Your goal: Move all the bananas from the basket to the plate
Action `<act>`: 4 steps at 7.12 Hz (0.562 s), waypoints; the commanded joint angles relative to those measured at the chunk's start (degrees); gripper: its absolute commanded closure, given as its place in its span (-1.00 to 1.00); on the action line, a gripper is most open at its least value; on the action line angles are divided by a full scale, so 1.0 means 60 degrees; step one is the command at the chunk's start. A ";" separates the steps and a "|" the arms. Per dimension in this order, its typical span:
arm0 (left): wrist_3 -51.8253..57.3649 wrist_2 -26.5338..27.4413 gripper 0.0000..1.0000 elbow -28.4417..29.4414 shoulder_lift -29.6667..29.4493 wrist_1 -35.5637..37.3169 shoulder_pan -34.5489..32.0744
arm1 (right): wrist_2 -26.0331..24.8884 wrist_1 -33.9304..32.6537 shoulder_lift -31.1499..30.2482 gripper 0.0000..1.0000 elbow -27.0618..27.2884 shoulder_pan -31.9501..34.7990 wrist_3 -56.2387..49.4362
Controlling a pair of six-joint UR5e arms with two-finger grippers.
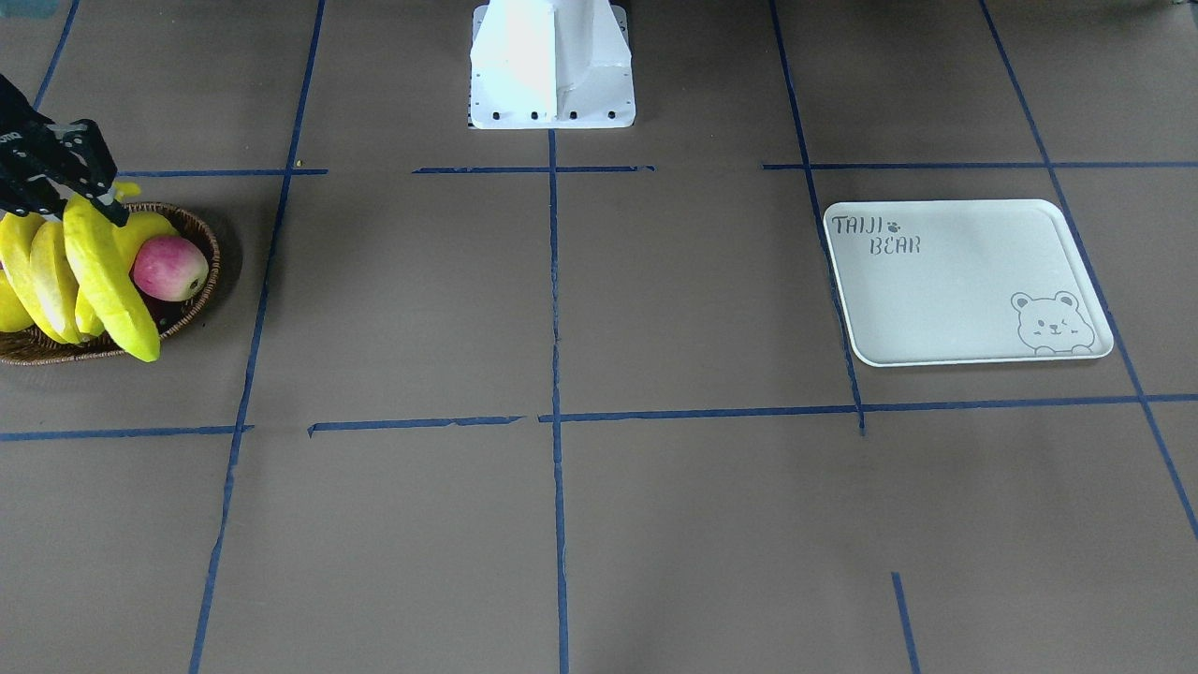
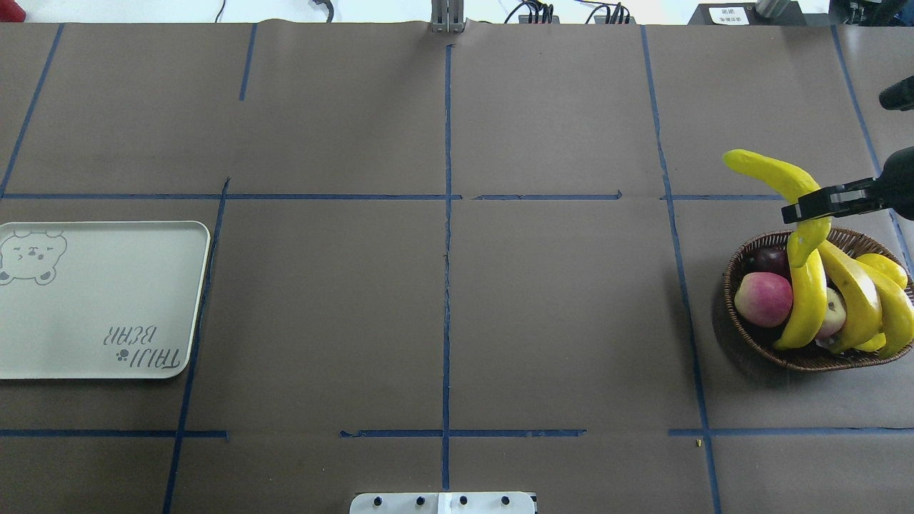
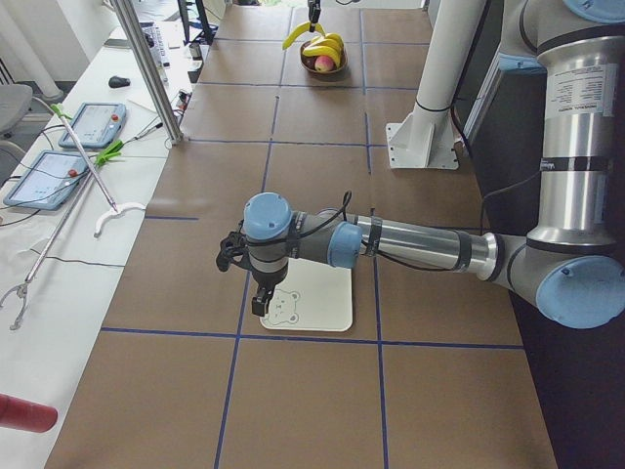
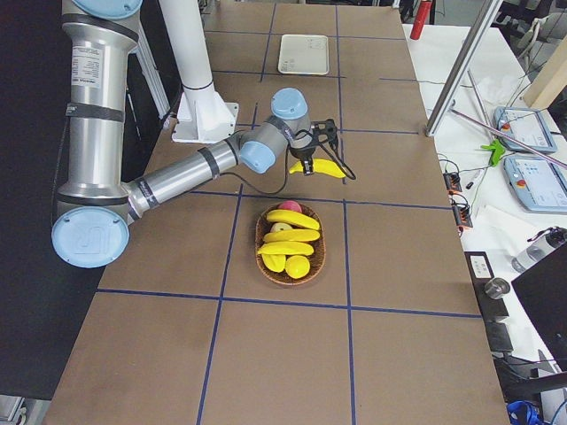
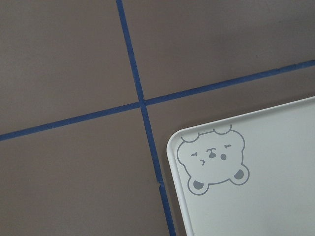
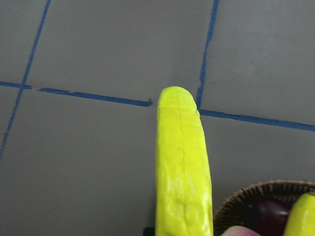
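Note:
My right gripper [image 2: 803, 208] is shut on one long yellow banana [image 2: 764, 170], lifted above the far edge of the brown wicker basket [image 2: 742, 335]. The held banana [image 6: 183, 172] fills the right wrist view, its tip over the taped table. Three more bananas [image 2: 857, 296] lie in the basket. The pale plate [image 2: 100, 300] with its bear drawing sits at the table's other end with nothing on it. My left gripper [image 3: 259, 298] hangs over the plate's bear corner [image 5: 211, 162]; I cannot tell whether it is open or shut.
A red apple [image 2: 762, 298] and a dark round fruit [image 2: 770, 258] share the basket with the bananas. The robot's white base [image 1: 552, 65] stands at the table's near middle edge. Blue tape lines cross the brown table.

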 commanded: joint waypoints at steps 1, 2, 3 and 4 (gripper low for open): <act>-0.1765 -0.0531 -1.00 -0.0469 -0.0435 -0.0121 0.0894 | 0.0081 0.0027 0.1395 1.00 -0.0189 -0.1042 0.1401; -0.2848 -0.0546 -0.99 -0.0836 -0.0466 -0.0470 0.1683 | -0.0021 0.0041 0.2171 1.00 -0.0349 -0.1628 0.2207; -0.4338 -0.0546 -0.99 -0.0840 -0.0625 -0.1256 0.2111 | -0.0457 0.0027 0.2817 1.00 -0.0496 -0.2170 0.2796; -0.6354 -0.0546 -0.99 -0.0840 -0.0656 -0.2439 0.2550 | -0.1433 0.0041 0.3447 1.00 -0.0599 -0.2959 0.3599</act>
